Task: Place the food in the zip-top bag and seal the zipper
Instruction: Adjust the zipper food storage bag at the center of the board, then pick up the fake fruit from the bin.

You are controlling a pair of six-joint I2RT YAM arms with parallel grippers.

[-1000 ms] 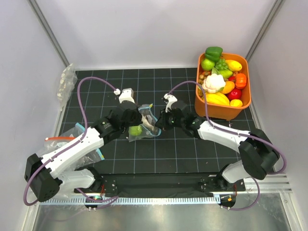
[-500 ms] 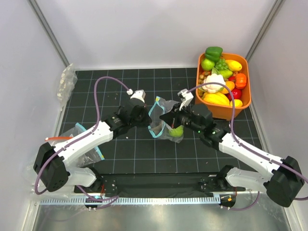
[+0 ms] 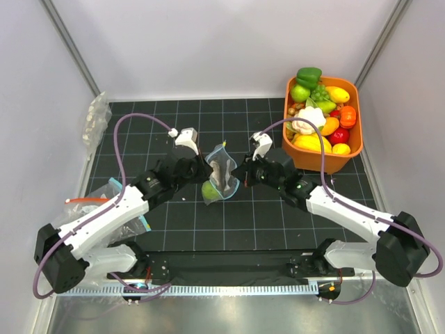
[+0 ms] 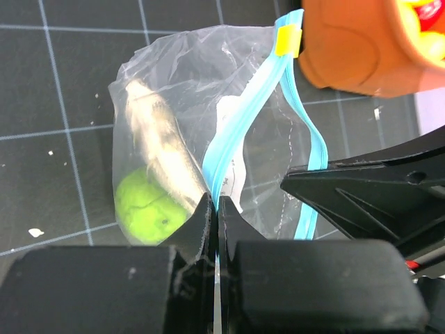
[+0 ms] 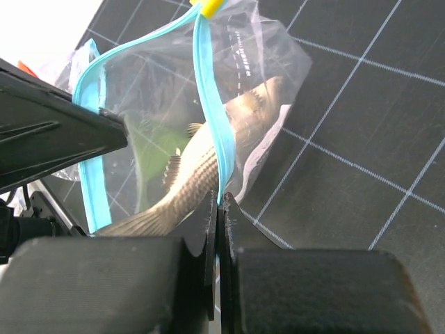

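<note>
Thin plastic, limp and slippery: bag (image 3: 222, 163) sags under the lime fruit (image 4: 146, 205); left end effector (image 4: 213, 205) and right end effector (image 5: 217, 202) each pinch its likely stiffer blue zipper (image 4: 240, 115).

Plain white walls (image 3: 208, 49) around a black, white-gridded table mat (image 3: 264, 223).

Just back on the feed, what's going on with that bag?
Both grippers are shut on the teal-blue zipper strip of the clear plastic bag: the left gripper pinches one lip, the right gripper the other. A round lime-green toy fruit and a silvery toy fish are inside. The mouth is open, unsealed.
</note>
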